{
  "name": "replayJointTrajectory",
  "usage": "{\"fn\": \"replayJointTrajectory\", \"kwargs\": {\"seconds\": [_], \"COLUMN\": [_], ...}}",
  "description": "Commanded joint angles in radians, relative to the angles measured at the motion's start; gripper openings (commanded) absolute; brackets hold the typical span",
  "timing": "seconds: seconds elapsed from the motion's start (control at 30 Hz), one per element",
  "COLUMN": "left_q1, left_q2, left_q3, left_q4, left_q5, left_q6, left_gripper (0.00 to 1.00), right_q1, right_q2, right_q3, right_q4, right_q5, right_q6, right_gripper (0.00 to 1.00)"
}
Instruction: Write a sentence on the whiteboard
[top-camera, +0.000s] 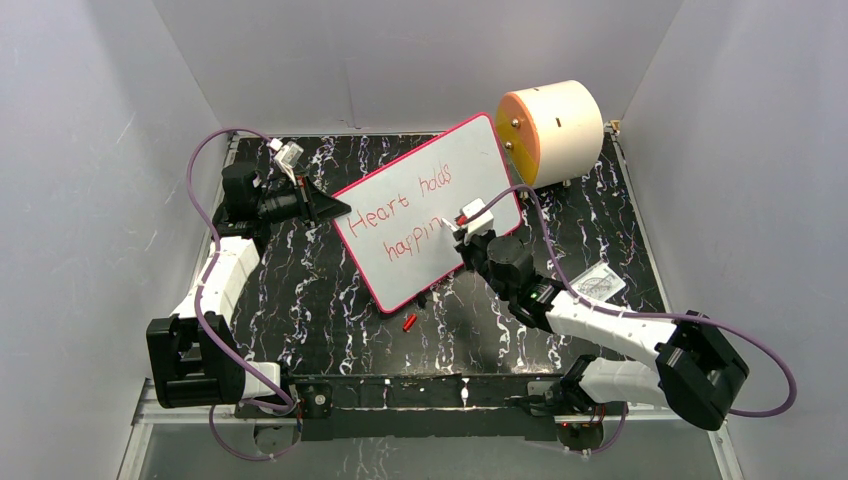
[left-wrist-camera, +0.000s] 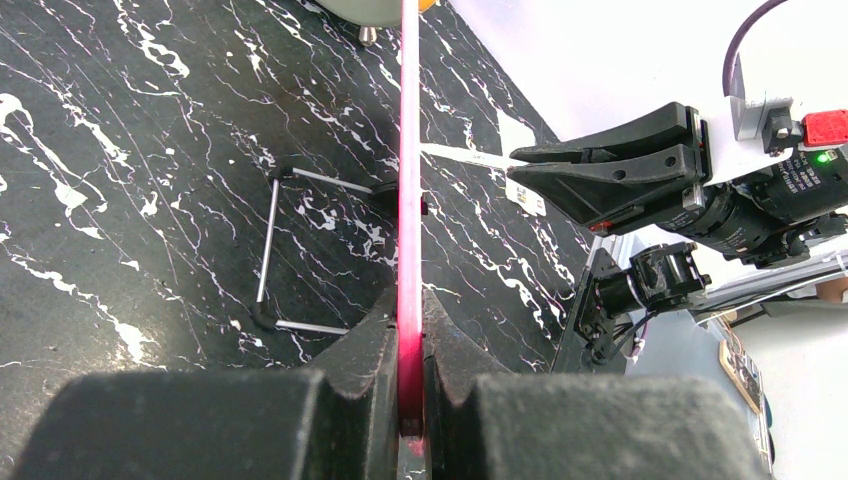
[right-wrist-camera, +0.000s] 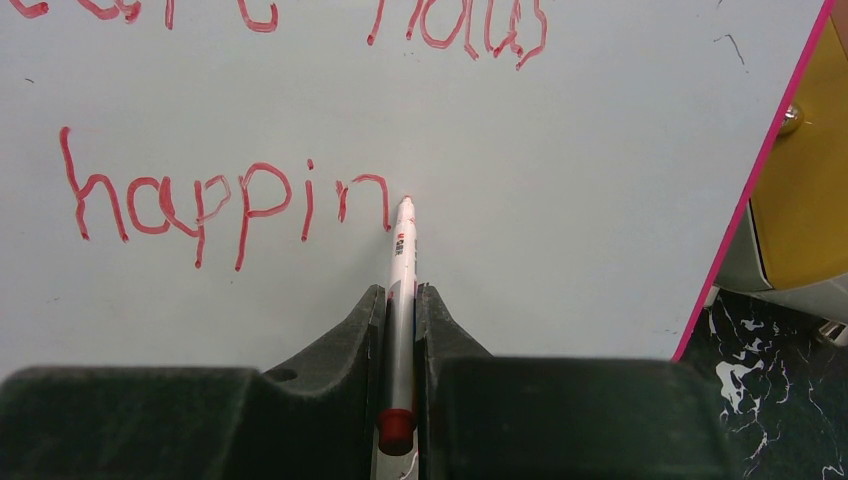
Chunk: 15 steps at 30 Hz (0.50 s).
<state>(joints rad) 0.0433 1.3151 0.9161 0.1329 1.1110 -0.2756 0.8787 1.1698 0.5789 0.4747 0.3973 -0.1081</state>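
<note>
The whiteboard (top-camera: 430, 215) stands tilted, white with a pink-red rim. My left gripper (top-camera: 325, 207) is shut on its left edge; the rim (left-wrist-camera: 410, 200) runs edge-on between the fingers (left-wrist-camera: 365, 345). The sentence (top-camera: 405, 212) in red reads "Heart holds" over "happin"; the lower line (right-wrist-camera: 225, 205) shows in the right wrist view. My right gripper (top-camera: 468, 226) is shut on a white marker (right-wrist-camera: 401, 270) with a red end, its tip touching the board just right of the last "n". The right gripper also shows in the left wrist view (left-wrist-camera: 620, 170).
A cream cylinder with an orange face (top-camera: 550, 130) stands behind the board's right end. A red marker cap (top-camera: 408, 322) lies on the black marbled table in front of the board. A wire stand (left-wrist-camera: 290, 250) lies behind the board. White walls enclose the table.
</note>
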Motion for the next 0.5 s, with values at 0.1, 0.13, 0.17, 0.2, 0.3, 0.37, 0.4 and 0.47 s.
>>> {"fn": "replayJointTrajectory", "kwargs": {"seconds": [0.1,0.13,0.17,0.2,0.3,0.37,0.4,0.47], "left_q1": [-0.01,-0.01,-0.01,-0.01,-0.01,-0.01,-0.01,-0.01], "left_q2": [0.012,0.012,0.012,0.011,0.011,0.013,0.013,0.013], "left_q3": [0.007,0.008,0.007,0.007,0.008,0.007,0.008,0.009], "left_q4": [-0.058,-0.058,-0.058,-0.057,-0.058,-0.058,-0.058,-0.058], "left_q5": [0.027,0.027,0.026,0.027,0.027,0.029,0.029,0.028], "left_q6": [0.035,0.035,0.035,0.035,0.035,0.034,0.033,0.033], "left_gripper": [0.0,0.0,0.0,0.0,0.0,0.0,0.0,0.0], "right_q1": [-0.009,-0.01,-0.01,-0.012,-0.011,-0.014,-0.015,-0.016], "right_q2": [0.02,0.022,0.022,0.023,0.02,0.019,0.02,0.022], "right_q3": [0.023,0.024,0.023,0.022,0.02,0.014,0.013,0.014], "right_q4": [0.054,0.055,0.058,0.058,0.065,0.071,0.072,0.076], "right_q5": [0.003,0.008,0.012,0.016,0.028,0.032,0.037,0.042], "right_q6": [0.005,0.005,0.005,0.003,-0.001,0.0,0.0,-0.002], "right_gripper": [0.0,0.0,0.0,0.0,0.0,0.0,0.0,0.0]}}
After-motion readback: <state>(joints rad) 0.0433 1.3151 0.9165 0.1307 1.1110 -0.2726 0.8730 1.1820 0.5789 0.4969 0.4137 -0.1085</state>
